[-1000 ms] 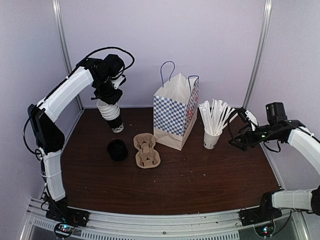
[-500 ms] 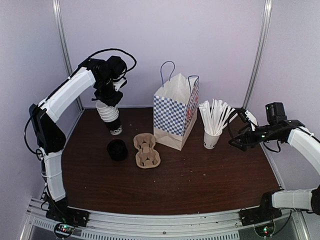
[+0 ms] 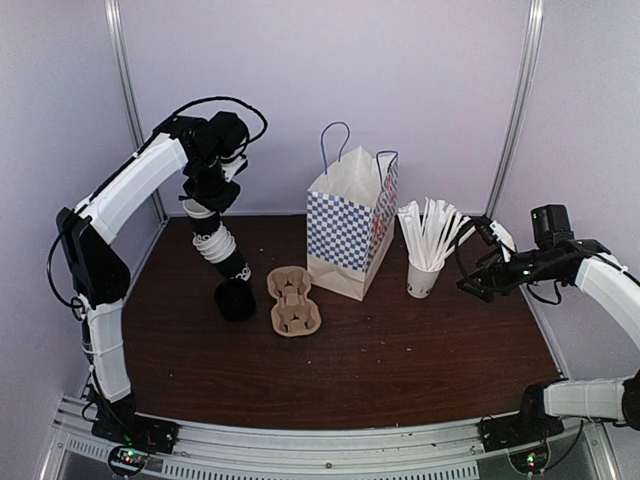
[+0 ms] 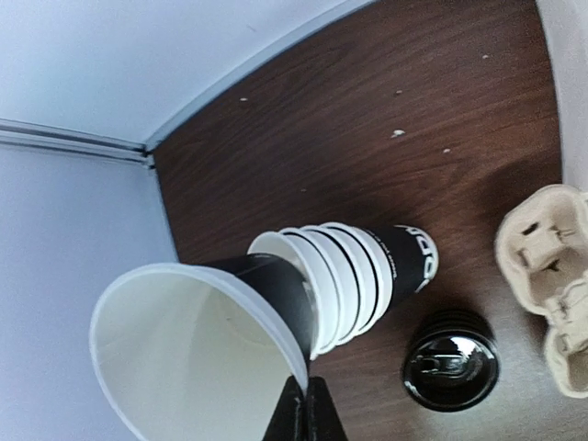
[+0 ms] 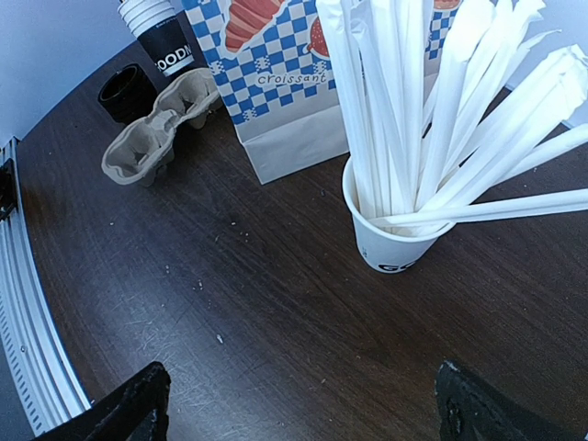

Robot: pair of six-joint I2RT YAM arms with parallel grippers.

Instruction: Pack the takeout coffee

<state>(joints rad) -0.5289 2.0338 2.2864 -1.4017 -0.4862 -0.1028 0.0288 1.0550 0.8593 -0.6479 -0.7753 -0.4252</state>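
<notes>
A short stack of shiny black cup lids stands on the table left of the checkered bag [image 3: 350, 225]; it also shows far off in the right wrist view [image 5: 124, 92]. My left gripper [image 3: 200, 207] [image 4: 308, 406] is shut on the rim of the top cup of a tilted stack of lidless black cups [image 3: 222, 245] [image 4: 354, 276]. The stack's lowest cup hangs just behind the lids. At the right, my right gripper [image 3: 472, 258] [image 5: 308, 404] is open beside the white cup, holding nothing.
A cardboard cup carrier [image 3: 293, 300] [image 4: 547, 285] [image 5: 152, 138] lies between the lids and the bag [image 5: 303, 73]. A white cup of paper-wrapped sticks [image 3: 425, 275] [image 5: 395, 239] stands right of the bag. Walls enclose the table on three sides.
The left arm has tilted the cup stack, so its bottom end now sits closer to the black lids. The right arm has not moved.
</notes>
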